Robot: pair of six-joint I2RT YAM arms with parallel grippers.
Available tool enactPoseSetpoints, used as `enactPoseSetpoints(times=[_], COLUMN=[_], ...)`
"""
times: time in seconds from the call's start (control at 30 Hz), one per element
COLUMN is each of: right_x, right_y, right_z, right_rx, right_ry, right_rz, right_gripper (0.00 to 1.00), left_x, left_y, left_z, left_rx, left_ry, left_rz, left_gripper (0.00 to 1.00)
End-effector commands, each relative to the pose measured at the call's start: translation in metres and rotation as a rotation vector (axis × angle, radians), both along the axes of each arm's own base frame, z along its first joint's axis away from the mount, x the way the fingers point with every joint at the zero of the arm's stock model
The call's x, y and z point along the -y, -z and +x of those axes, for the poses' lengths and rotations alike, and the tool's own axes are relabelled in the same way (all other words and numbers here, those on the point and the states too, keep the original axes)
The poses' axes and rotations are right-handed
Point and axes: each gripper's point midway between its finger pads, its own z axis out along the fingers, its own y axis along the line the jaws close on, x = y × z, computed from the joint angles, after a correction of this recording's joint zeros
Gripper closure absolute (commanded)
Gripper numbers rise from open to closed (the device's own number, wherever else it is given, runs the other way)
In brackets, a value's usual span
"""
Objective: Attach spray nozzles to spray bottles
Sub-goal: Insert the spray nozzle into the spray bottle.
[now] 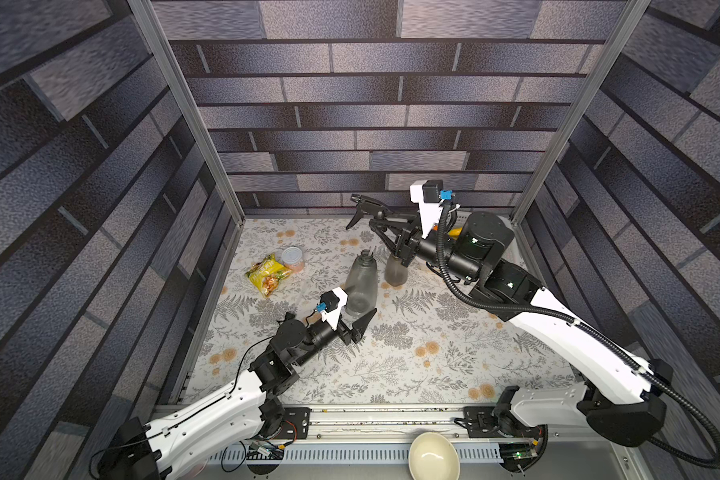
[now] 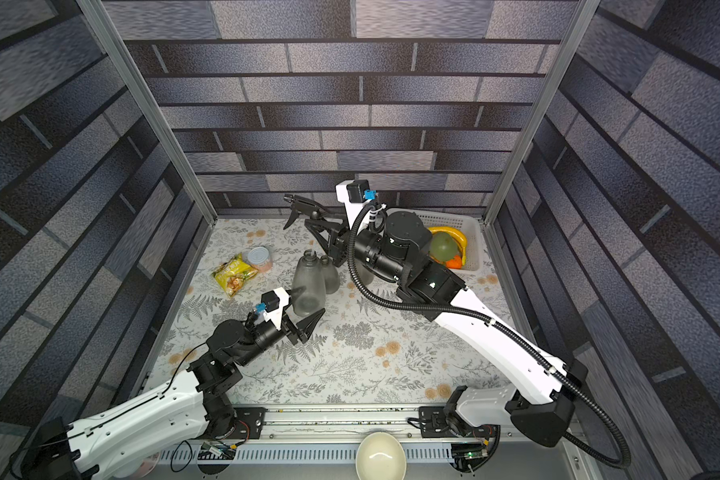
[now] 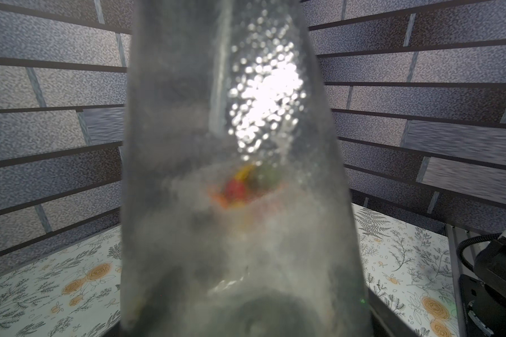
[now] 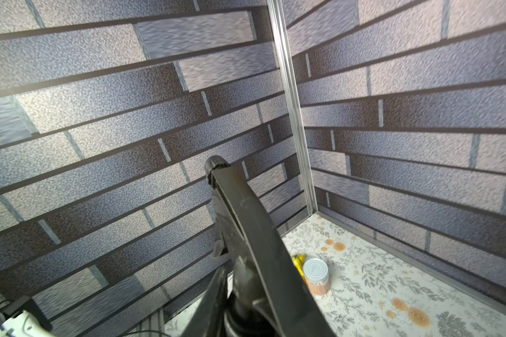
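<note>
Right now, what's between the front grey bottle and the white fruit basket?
In a top view, another grey bottle comes first after the front bottle, then the right arm crosses before the basket.

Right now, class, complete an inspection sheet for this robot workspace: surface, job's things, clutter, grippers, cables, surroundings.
Surface: floral tablecloth, flat, no spills seen.
Job's things: near spray bottle and far spray bottle upright; black spray nozzle held in the air.
Clutter: yellow snack packet, silver-lidded can, fruit basket, cream bowl by the front rail.
Grippers: left gripper shut on near spray bottle's base; right gripper shut on black spray nozzle.
Cables: corrugated hose loops off the right arm.
Surroundings: brick-pattern walls.
</note>
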Motion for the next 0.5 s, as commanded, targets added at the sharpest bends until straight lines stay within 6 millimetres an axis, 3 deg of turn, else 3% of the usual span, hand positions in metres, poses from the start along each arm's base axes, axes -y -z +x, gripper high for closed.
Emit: enactPoseSetpoints(times=[0.0, 0.47], right_x=[0.003, -0.011], right_y=[-0.012, 0.025], right_z=[-0.017, -0.010], right_rx=[0.016, -0.070], right_ry=[-0.066, -0.094], right_rz=[0.124, 0.143], right_gripper=[0.77, 0.77], left_x=[0.000, -0.003], left_y=[-0.032, -0.037], left_z=[-0.002, -0.003], left_rx=[0.051, 0.065], left_ry=[0.017, 0.013], left_rz=[-0.088, -0.086], left_gripper=[0.22, 0.22])
